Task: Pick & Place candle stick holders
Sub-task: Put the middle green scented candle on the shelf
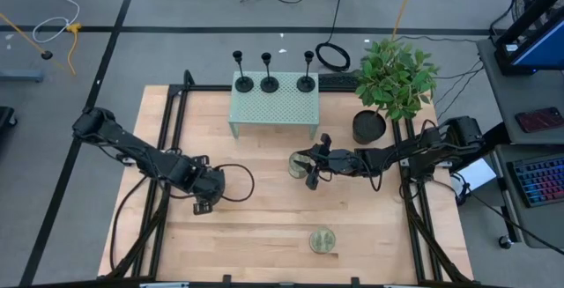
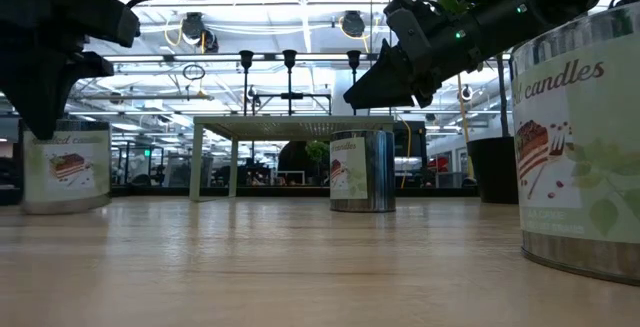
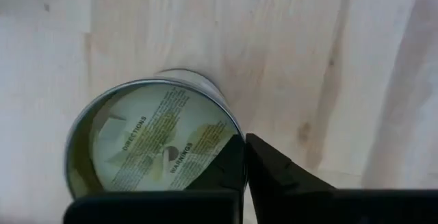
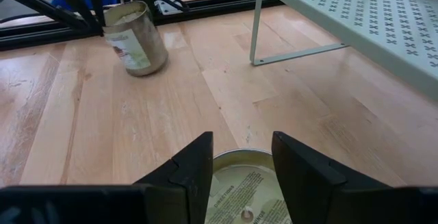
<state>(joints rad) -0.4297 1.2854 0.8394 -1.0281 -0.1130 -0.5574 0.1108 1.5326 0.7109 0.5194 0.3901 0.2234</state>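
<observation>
Three black candle stick holders [image 1: 270, 70] stand upright on their round bases on a pale-green perforated stand [image 1: 273, 112] at the table's far middle; they also show in the low view [image 2: 290, 67]. No gripper is near them. My left gripper [image 3: 245, 157] is shut, pointing down over the rim of a candle tin [image 3: 147, 138] at the table's left. My right gripper [image 4: 241, 159] is partly open, pointing mostly sideways above a second tin [image 4: 243, 190] at mid-table, clear of it in the low view [image 2: 362, 95]. My left gripper's shut fingertips [image 3: 236, 162] stand at the rim of the left tin [image 3: 226, 125], coming from above. I cannot tell whether they touch it. The tin stands upright on the table.
A third candle tin [image 1: 322, 240] stands near the front edge, large in the low view [image 2: 580, 147]. A potted plant [image 1: 388, 85] stands at the far right beside the stand. Black frame rails [image 1: 167, 147] run along both table sides. Bare wood lies between the tins.
</observation>
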